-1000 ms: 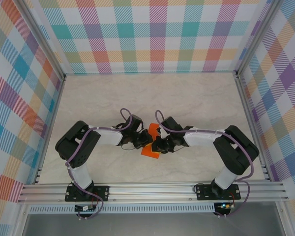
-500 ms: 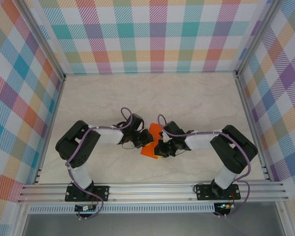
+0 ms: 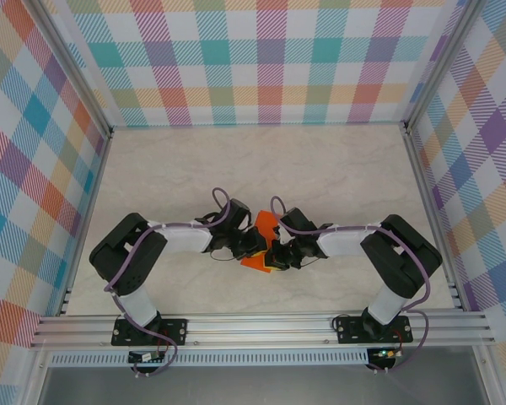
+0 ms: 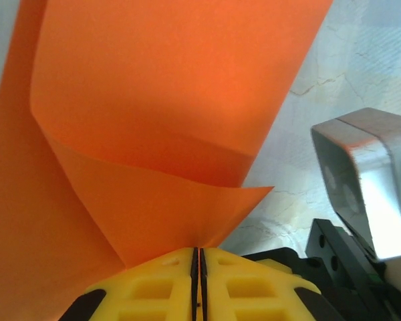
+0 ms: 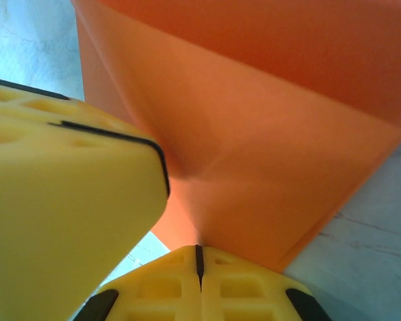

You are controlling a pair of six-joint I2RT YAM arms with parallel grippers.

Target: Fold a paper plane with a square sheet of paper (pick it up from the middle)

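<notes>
While the creased layers would likely spring apart if let go, the left tool [image 4: 198,257] and right tool [image 5: 199,254] each pinch the orange square sheet of paper [image 3: 266,224] from opposite sides, holding it partly folded between them at the near middle of the surface [image 3: 337,169].
</notes>
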